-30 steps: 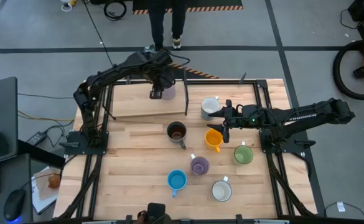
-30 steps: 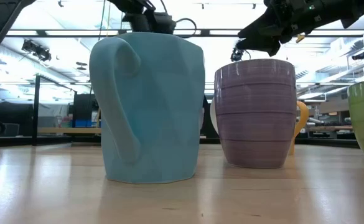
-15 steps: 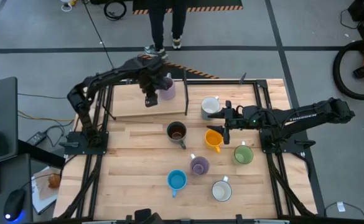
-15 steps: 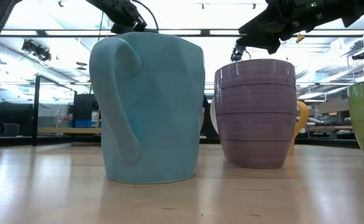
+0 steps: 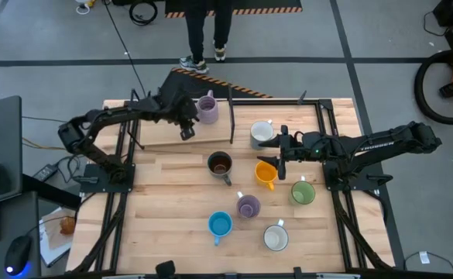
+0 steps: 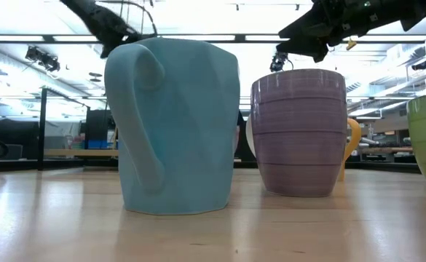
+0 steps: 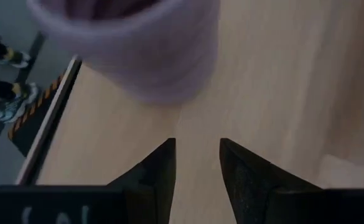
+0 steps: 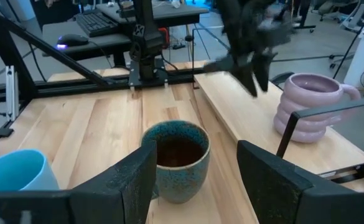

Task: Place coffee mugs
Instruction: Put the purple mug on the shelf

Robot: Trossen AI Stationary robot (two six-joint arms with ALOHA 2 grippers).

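Note:
A lilac mug [image 5: 207,108] stands upright on a raised wooden board [image 5: 164,133] at the table's far left. My left gripper [image 5: 186,130] hovers just short of it, toward the near-left, open with nothing between its fingers [image 7: 163,168]. The mug [image 7: 138,50] shows ahead of them. My right gripper [image 5: 280,151] waits open above the table's middle, between a white mug [image 5: 261,133] and an orange mug [image 5: 266,174]. Several other mugs stand on the tabletop: dark brown [image 5: 220,163], green [image 5: 303,192], lilac [image 5: 248,206], blue [image 5: 220,225] and white [image 5: 276,237].
A black metal frame [image 5: 230,108] runs along the table's edges and stands upright beside the board. A person's legs [image 5: 207,31] show beyond the far edge. Bare wood [image 5: 164,201] lies at the table's near left.
My left gripper has drawn back from the lilac mug toward the table's near-left and sunk toward the board, rolling as it went; its arm has folded lower and out toward the left edge. The lilac mug stays upright on the board.

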